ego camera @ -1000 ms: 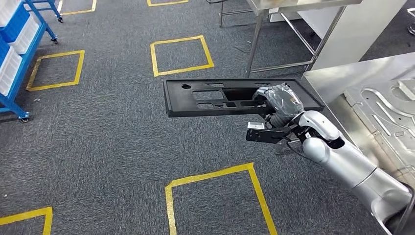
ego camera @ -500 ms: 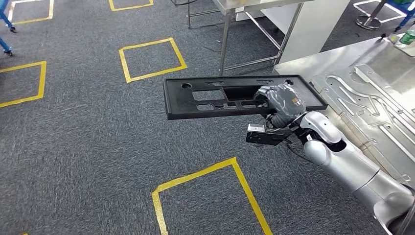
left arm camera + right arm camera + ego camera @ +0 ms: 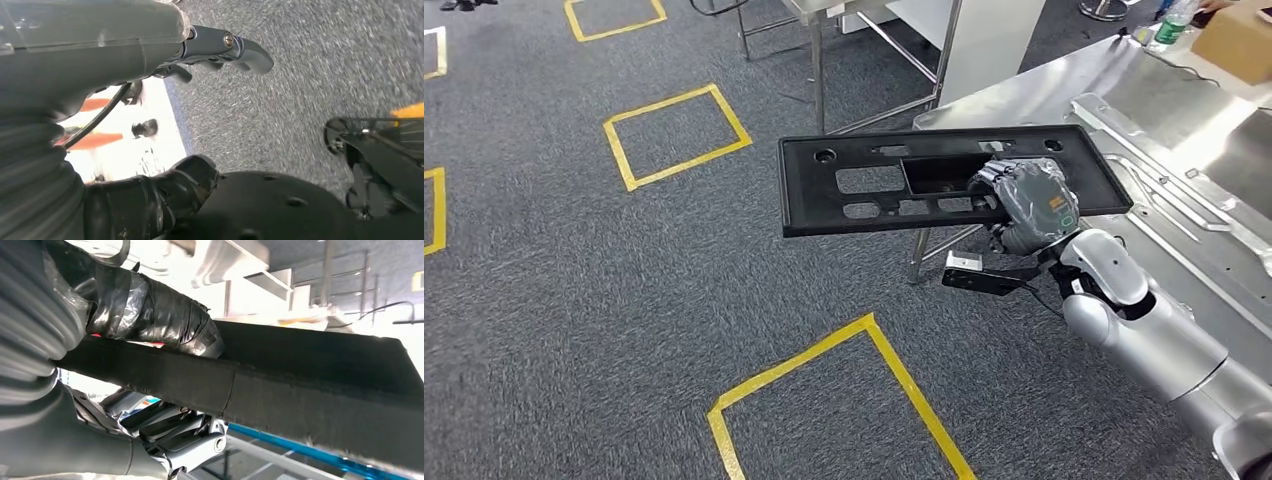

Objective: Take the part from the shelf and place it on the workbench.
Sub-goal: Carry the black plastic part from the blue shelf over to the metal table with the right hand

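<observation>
the right hand is gripping the long black part near its right end, its fingers lying over the top face and its taped thumb reaching underneath, as the right wrist view is showing up close. the part is hanging level in the air, a flat black panel with several rectangular cut-outs and a small round hole near its left end; most of it is stretching out over the grey carpet, while its right end is overlapping the near corner of the steel workbench without resting on it. a silver pressed metal sheet is lying on the workbench, just beyond the right hand. a brown cardboard box and a green bottle are sitting at the far end of the bench top. yellow tape squares are marking the carpet in front of and beside the robot. the left hand is hanging over the carpet in the left wrist view, its dark fingers stretching out straight and apart with nothing between them.
</observation>
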You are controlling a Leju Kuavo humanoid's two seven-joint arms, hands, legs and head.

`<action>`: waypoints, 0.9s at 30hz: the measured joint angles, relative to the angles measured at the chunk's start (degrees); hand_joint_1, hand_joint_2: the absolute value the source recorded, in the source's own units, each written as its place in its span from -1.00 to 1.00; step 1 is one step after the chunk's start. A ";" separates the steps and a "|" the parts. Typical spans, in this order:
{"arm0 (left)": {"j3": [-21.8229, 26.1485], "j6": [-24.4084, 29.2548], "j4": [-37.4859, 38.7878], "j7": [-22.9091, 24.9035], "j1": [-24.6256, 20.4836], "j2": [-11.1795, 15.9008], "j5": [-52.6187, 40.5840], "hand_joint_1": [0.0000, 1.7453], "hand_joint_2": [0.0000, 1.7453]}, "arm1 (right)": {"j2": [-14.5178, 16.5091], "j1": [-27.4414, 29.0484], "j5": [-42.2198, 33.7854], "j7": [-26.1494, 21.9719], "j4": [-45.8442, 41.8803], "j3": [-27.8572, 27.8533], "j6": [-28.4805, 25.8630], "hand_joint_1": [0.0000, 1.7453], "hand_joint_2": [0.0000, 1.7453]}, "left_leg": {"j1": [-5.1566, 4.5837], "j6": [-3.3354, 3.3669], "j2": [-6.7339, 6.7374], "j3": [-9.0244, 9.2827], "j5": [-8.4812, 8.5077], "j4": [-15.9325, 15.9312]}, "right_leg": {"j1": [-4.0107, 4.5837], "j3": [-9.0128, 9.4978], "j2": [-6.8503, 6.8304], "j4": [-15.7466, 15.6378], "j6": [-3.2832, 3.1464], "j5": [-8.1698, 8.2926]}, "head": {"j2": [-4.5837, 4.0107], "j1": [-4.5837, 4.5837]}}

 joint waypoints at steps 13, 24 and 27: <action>0.01 -0.31 0.00 0.43 -0.16 0.07 0.61 -1.00 1.00 | 0.72 4.00 3.43 1.02 -1.44 -3.72 -1.65 1.00 1.00 | -0.13 2.93 -2.81 3.43 7.68 -10.78 | 0.26 -1.34 4.47 1.67 1.46 -0.97 | -0.01 0.07; 0.02 -0.32 0.00 0.40 -0.02 0.06 0.65 -1.00 1.00 | 0.39 5.57 3.43 1.02 -2.46 -6.38 -2.00 1.00 1.00 | -0.24 1.35 3.35 4.03 5.85 -9.68 | -0.07 -0.06 -3.54 0.23 2.67 -0.33 | 0.00 0.14; 0.02 -0.32 0.00 0.45 -0.20 0.07 0.65 -1.00 1.00 | 0.32 5.86 3.52 1.03 -2.63 -6.74 -2.07 1.00 1.00 | -0.17 0.45 3.77 4.14 5.03 -9.22 | -0.08 -0.15 -1.76 0.20 1.53 -0.22 | 0.01 0.11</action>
